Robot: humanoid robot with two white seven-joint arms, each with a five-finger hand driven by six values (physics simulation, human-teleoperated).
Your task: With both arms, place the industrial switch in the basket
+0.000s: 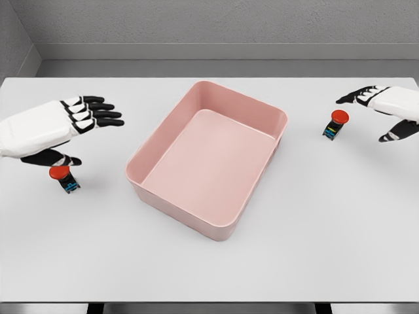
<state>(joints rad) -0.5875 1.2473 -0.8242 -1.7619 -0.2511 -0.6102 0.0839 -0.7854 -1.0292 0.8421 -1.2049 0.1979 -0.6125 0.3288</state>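
Note:
Two small industrial switches with red button caps stand on the white table. One switch is at the left, just below my left hand, whose thumb reaches down close to its cap. The other switch is at the right, a short way left of my right hand. Both hands hover with fingers spread and hold nothing. The pink basket sits in the middle of the table, turned at an angle, with nothing inside it.
The white table runs to a front edge near the bottom of the view. A grey wall and floor lie behind the far edge.

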